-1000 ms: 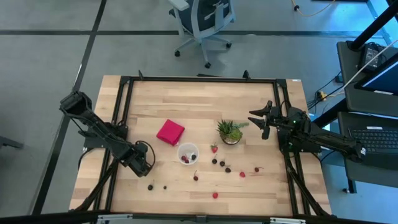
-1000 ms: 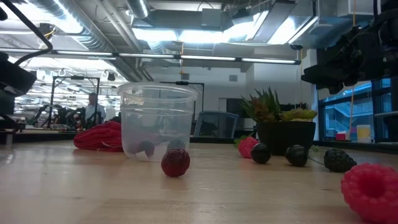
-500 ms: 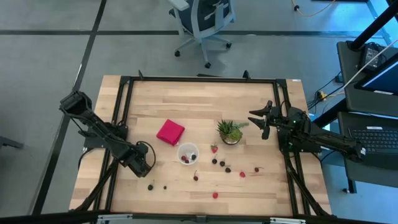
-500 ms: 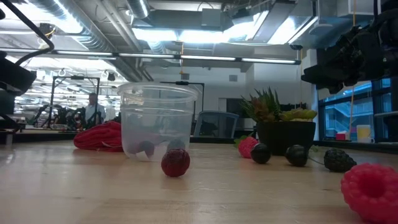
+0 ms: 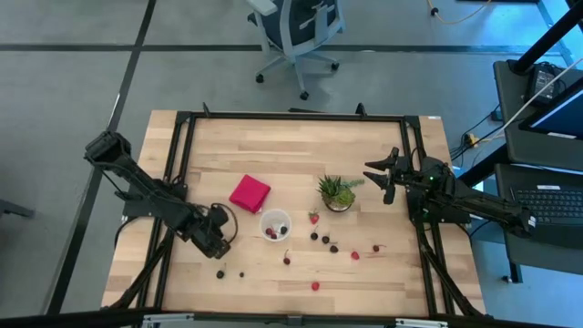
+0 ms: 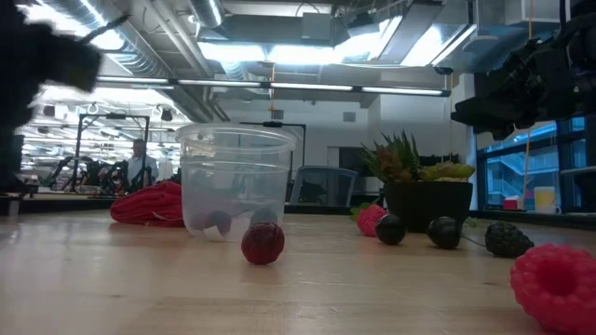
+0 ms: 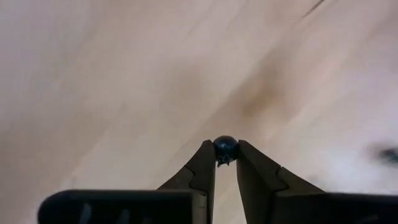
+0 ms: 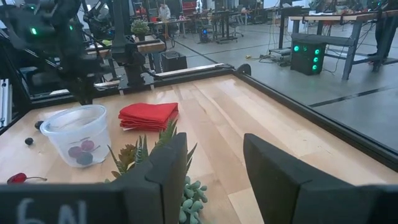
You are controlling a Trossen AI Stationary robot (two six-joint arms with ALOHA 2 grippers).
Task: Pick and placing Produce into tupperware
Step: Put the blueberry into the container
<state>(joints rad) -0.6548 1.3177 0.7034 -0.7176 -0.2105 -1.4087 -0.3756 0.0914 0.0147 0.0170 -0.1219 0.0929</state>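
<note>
The produce is small red and dark berries [image 5: 324, 240] scattered on the wooden table, with two more dark ones [image 5: 220, 272] near the front left. The clear round tupperware [image 5: 275, 225] stands mid-table with a few berries [image 8: 81, 150] in it. My left gripper [image 5: 217, 240] hovers left of the tupperware, shut on a tiny dark berry [image 7: 225, 145]. My right gripper [image 5: 387, 178] waits open at the table's right side, beside the potted plant [image 5: 338, 192]. My left gripper pinches the dark berry by its two sides [image 7: 225, 149], right at the free ends of its two fingers. The fingers point steeply down from above. The berry is lifted clear of the table.
A folded pink-red cloth [image 5: 249, 193] lies left of the plant and behind the tupperware. In the low view a red berry [image 6: 263, 243] sits just in front of the tupperware [image 6: 235, 181], and a raspberry [image 6: 559, 284] lies near the front right. A black frame [image 5: 291, 117] rims the table.
My left gripper has risen from the table and shifted a little toward the tupperware, its wrist turning as it went. The loose berries and the tupperware have stayed in place.
</note>
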